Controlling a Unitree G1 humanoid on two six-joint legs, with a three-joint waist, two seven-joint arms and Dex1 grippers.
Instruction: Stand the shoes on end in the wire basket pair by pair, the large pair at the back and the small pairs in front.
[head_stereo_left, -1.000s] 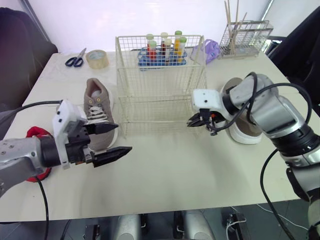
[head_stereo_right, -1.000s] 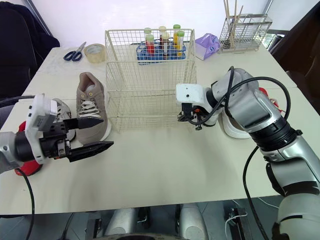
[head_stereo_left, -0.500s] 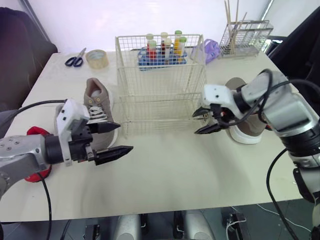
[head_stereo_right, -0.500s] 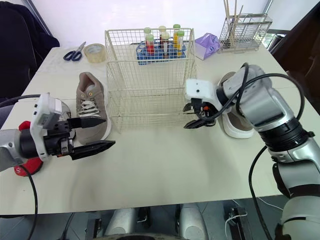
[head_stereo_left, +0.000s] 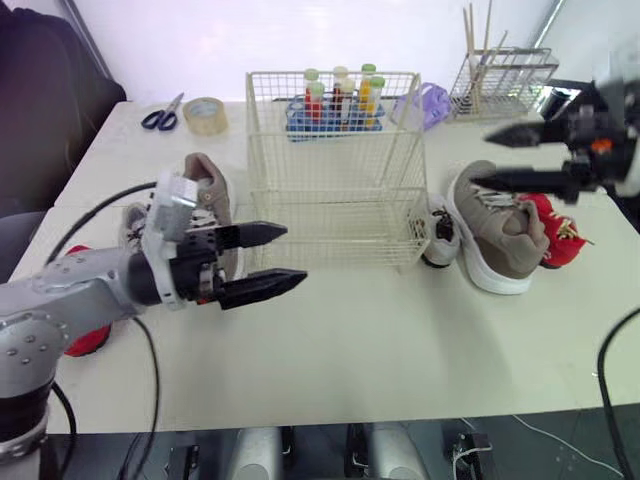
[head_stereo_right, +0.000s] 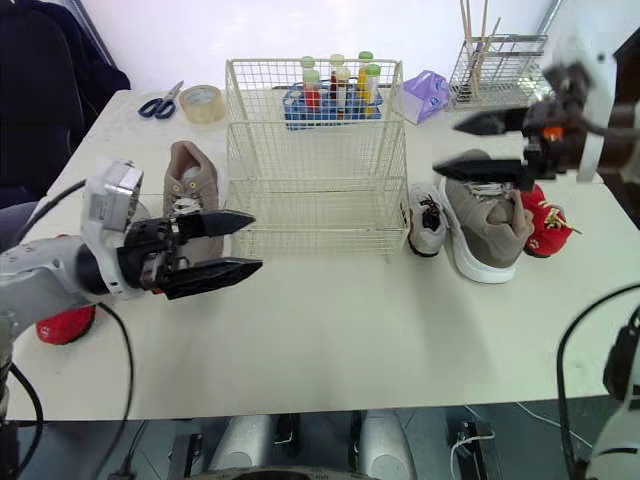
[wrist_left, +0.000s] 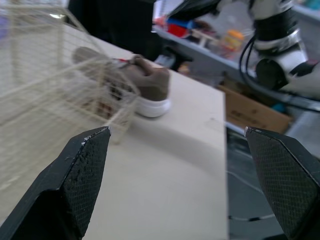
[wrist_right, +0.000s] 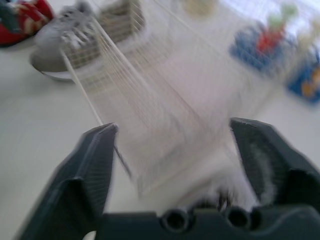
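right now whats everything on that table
cream wire basket: one, cream, table centre, empty
large taupe sneakers: two, taupe, right of the basket and left of it
small grey sneakers: two, grey, right of the basket and left of it
small red shoes: two, red, far right and left edge
blue-handled scissors: one, blue, back left
tan tape roll: one, tan, beside the scissors
blue test-tube rack: one, blue, behind the basket
purple packet: one, purple, back right
grey wire rack of sticks: one, grey, back right corner
beige table: one, beige, under everything
left pincer: one, black, open, near left sneaker
right pincer: one, black, open, raised near right sneaker
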